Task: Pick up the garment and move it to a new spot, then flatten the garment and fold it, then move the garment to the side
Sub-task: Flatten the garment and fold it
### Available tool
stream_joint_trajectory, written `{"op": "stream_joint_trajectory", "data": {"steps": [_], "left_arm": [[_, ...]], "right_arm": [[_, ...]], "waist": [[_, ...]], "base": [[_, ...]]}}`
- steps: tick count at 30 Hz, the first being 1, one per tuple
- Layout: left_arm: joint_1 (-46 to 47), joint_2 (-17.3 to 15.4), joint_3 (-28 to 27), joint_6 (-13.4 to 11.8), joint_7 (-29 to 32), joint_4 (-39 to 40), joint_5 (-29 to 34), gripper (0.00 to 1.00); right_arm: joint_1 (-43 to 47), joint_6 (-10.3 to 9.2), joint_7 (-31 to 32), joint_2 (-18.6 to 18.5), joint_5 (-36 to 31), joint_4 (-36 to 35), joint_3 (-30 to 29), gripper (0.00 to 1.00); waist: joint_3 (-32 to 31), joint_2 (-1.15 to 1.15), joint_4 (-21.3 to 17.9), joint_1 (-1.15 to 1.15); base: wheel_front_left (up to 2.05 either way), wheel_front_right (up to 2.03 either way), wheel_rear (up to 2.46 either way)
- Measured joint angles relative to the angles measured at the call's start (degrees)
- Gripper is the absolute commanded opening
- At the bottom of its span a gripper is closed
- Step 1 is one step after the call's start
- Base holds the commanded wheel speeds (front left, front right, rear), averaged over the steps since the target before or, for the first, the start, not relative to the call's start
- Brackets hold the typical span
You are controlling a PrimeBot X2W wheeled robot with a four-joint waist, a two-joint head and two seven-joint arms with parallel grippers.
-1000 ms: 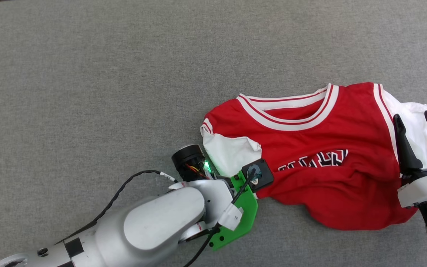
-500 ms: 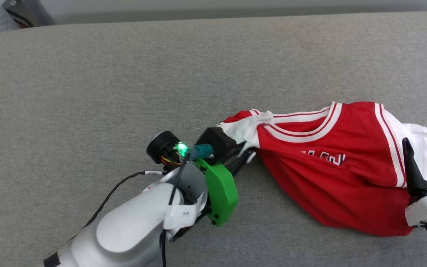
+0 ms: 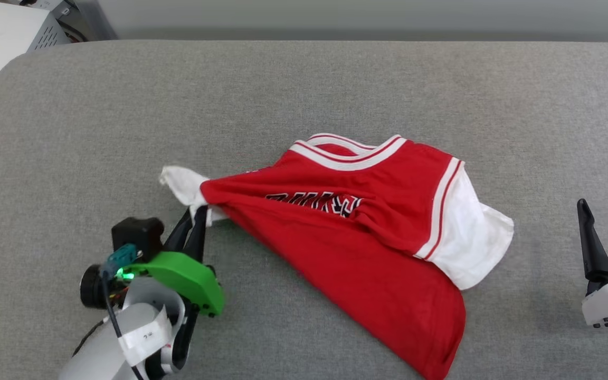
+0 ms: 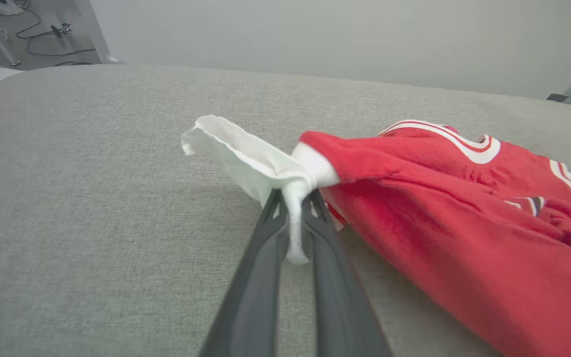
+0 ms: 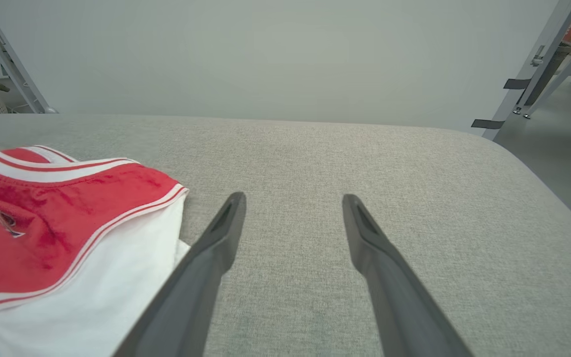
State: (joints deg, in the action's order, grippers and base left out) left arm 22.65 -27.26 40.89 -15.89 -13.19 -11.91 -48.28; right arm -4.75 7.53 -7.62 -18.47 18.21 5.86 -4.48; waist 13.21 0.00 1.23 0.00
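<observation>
**Left gripper (image 4: 294, 197) pinches the garment's (image 3: 367, 232) white sleeve (image 4: 236, 148); right gripper (image 3: 604, 203) stands wide and empty.**

The left fingers (image 4: 260, 277) are nearly together, with a bunched fold of the sleeve caught between their tips and its cuff flaring out past them, raised a little off the grey pad (image 3: 335, 79). From that pinch the red cloth stretches to the right across the middle of the pad, front up. The striped collar lies toward the far edge, creased black letters cross the chest, and the hem trails toward the near edge. The other white sleeve (image 3: 467, 237) lies flat at the right end. The right gripper sits well apart from it, near the pad's right side, with nothing between its spread fingers.
</observation>
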Motion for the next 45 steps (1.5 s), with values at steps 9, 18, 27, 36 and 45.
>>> {"op": "stream_joint_trajectory", "data": {"steps": [9, 18, 27, 36, 45], "left_arm": [[-7.0, 2.7, -4.0, 2.1, -1.5, -10.1, -1.2, 0.0], [-9.1, 4.3, -6.2, 2.9, -1.8, -11.2, 4.3, 1.0], [-15.9, 4.5, -16.4, -1.9, -1.8, 3.4, 18.2, 1.0], [-19.1, 8.0, -23.8, -4.5, -1.8, 14.8, 29.0, 1.0], [-19.0, 12.2, -24.9, -1.5, -1.8, 17.4, 34.0, 1.0]], "right_arm": [[0.1, 0.0, 0.7, 0.1, -0.4, -0.2, -0.2, 1.0], [0.3, 0.0, 1.4, -0.2, -1.0, -1.0, -0.4, 1.0], [-2.6, 0.0, 3.7, -5.3, -1.6, -4.9, 0.1, 1.0], [-15.3, 0.0, 22.1, -18.1, 9.8, -6.7, 16.2, 1.0], [-23.6, 0.0, 47.0, -27.6, 26.3, -4.9, 33.7, 1.0]], "waist": [[0.5, 0.0, -0.8, 0.0], [-2.1, 0.0, -0.2, 0.0], [-5.3, 0.0, 2.2, 0.0], [-4.7, 0.0, 4.0, 0.0], [-1.7, 0.0, 5.2, 0.0]], "base": [[0.0, 0.0, 0.0], [0.0, 0.0, 0.0], [0.0, 0.0, 0.0], [0.0, 0.0, 0.0], [0.0, 0.0, 0.0]]}}
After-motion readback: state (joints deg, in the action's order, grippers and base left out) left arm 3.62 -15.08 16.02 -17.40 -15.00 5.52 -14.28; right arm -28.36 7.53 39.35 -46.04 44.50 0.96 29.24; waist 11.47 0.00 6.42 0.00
